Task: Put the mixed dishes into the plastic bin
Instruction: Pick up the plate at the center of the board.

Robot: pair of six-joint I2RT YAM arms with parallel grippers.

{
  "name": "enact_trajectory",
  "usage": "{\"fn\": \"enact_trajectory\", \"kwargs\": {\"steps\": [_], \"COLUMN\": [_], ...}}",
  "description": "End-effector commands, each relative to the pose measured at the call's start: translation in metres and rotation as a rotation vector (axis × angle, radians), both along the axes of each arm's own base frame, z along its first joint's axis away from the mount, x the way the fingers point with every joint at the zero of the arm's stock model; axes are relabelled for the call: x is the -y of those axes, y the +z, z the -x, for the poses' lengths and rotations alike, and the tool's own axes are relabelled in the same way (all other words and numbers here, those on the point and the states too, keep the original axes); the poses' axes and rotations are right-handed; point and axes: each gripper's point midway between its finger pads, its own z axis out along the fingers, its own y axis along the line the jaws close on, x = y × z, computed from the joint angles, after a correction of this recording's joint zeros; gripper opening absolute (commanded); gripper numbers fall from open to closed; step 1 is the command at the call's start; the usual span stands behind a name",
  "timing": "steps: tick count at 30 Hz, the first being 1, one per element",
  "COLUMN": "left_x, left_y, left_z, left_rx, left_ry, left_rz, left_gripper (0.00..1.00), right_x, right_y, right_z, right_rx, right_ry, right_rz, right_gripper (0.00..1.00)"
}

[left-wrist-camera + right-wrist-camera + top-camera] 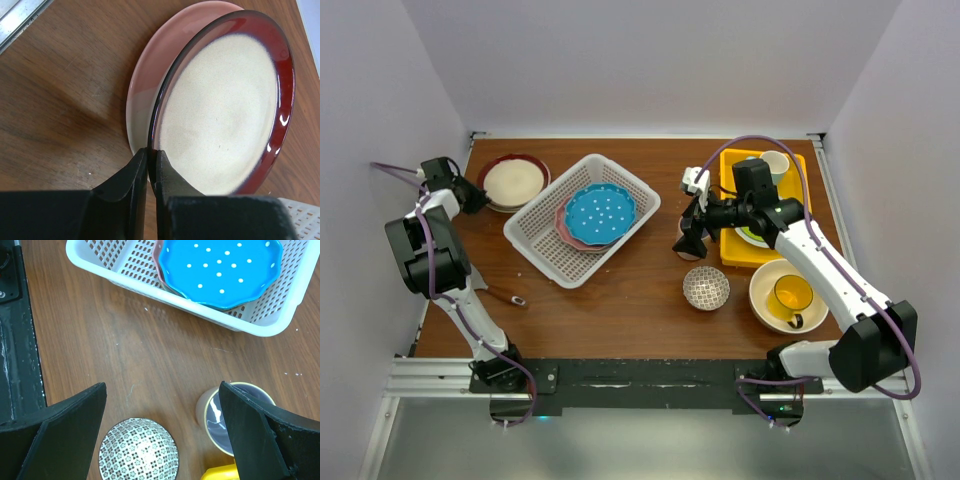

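Left fingers (142, 161) pinch the red-rimmed plate (220, 110) by its rim.
Right fingers (688, 238) spread wide over the tabletop (640, 290), bin (538, 222) at their nine o'clock.

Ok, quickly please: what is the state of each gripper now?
Left gripper: closed on the rim of the red-rimmed cream plate.
Right gripper: open, empty.

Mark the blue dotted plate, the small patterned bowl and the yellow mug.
blue dotted plate (600, 213): top external view, centre of its face.
small patterned bowl (705, 288): top external view, middle of its inside.
yellow mug (792, 296): top external view, inside its open mouth.
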Motion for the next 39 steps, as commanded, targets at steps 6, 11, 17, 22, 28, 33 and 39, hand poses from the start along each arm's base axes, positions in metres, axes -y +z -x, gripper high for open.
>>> {"fn": "enact_trajectory", "kwargs": {"steps": [6, 11, 17, 22, 28, 33, 39], "left_x": [-0.012, -0.01, -0.005, -0.003, 0.0, 0.0, 0.001], "left_y": [0.033, 0.04, 0.056, 0.066, 0.081, 0.092, 0.103], "left_z": [-0.011, -0.011, -0.015, -0.017, -0.019, -0.02, -0.019], "left_rx": [0.071, 0.085, 0.126, 0.152, 0.195, 0.223, 0.256], "left_ry": [-0.004, -0.006, -0.015, -0.02, -0.027, -0.026, -0.025], "left_rz": [-0.049, -0.038, -0.022, 0.0, 0.024, 0.035, 0.049], "left_gripper": [0.0, 0.0, 0.0, 0.0, 0.0, 0.0, 0.0], "right_x": [0.0, 0.001, 0.001, 0.001, 0.001, 0.002, 0.002], "right_y": [0.017, 0.018, 0.017, 0.017, 0.018, 0.018, 0.017], "right_z": [0.002, 0.001, 0.001, 0.002, 0.001, 0.001, 0.002], "right_rx": [0.062, 0.066, 0.065, 0.063, 0.066, 0.067, 0.063], "right_ry": [0.016, 0.014, 0.012, 0.014, 0.014, 0.013, 0.014], "right_rz": [-0.036, -0.036, -0.035, -0.036, -0.039, -0.039, -0.039], "right_gripper": [0.98, 0.98, 0.98, 0.98, 0.98, 0.98, 0.98]}}
